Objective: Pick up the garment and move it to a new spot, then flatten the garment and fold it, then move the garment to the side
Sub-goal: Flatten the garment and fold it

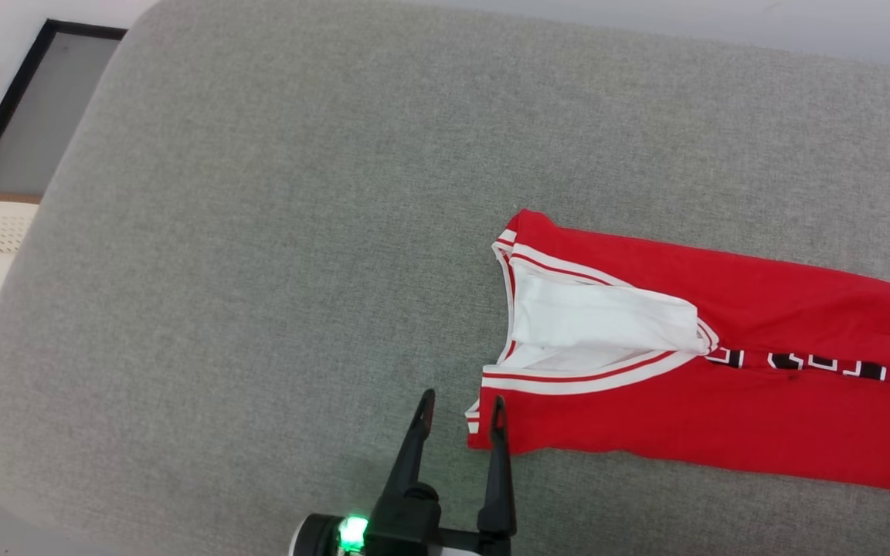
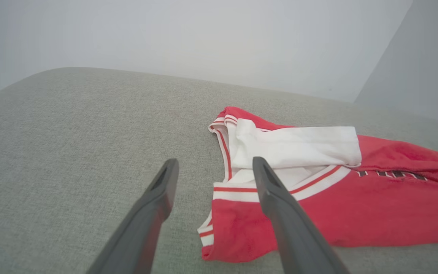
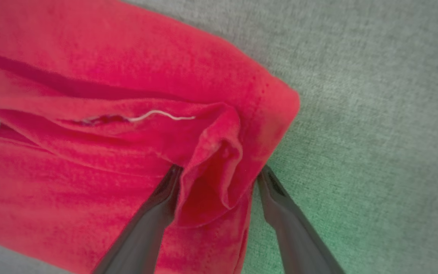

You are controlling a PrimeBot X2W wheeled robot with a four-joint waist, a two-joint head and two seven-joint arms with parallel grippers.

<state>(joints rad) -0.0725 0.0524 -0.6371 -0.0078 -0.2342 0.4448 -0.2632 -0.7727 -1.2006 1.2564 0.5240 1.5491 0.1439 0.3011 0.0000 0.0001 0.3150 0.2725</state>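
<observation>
1. The garment (image 1: 723, 417) lies on the right of the grey upholstered surface (image 1: 259, 232): red, white inner side showing, striped trim, black lettering.
2. Our left gripper (image 1: 461, 401), jaws spread, hovers at its near-left corner.
3. Our right gripper (image 3: 219, 170) has its jaws spread around a red hem fold.

Wide grey cushion (image 1: 259, 232) lies open left of the garment (image 1: 723, 417).

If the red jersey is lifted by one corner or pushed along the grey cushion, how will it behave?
Probably floppy: the red jersey lies in soft folds, its white inner side showing, so it should hang limp. It looks thin, so likely light. The grey cushion may drag on it, so pushing would likely bunch it, not slide it.
</observation>
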